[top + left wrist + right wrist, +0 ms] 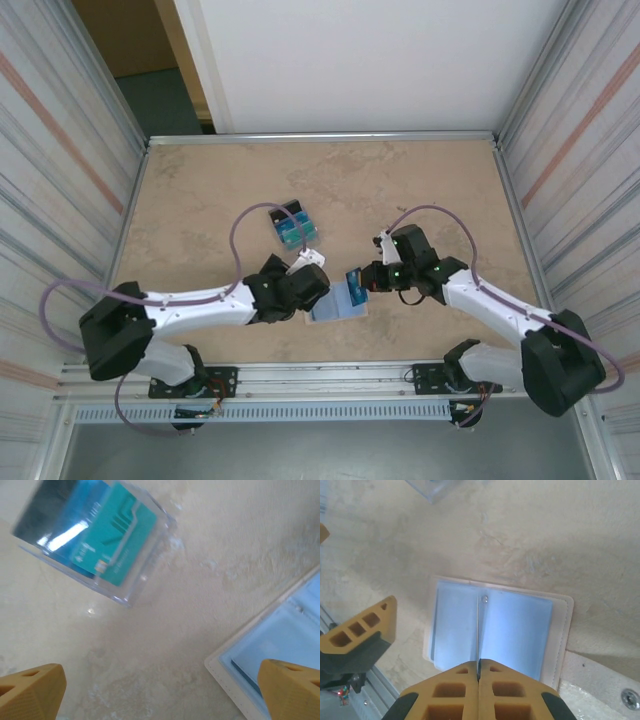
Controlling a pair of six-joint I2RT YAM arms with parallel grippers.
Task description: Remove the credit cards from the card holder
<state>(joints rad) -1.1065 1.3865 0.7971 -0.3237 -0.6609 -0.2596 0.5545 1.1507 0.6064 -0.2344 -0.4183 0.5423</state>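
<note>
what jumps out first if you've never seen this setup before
The card holder lies open near the front of the table, pale blue inside, and the right gripper is shut on a thin blue card held edge-on just above it. Farther back a clear box holds teal, blue and dark cards, with the left gripper wide open between box and holder.

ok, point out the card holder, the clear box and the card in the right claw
card holder (520, 630): right wrist view, on its right-hand pale blue inner face.
clear box (145, 566): left wrist view, on its transparent side wall.
credit card (353, 282): top external view, on its blue face.
</note>
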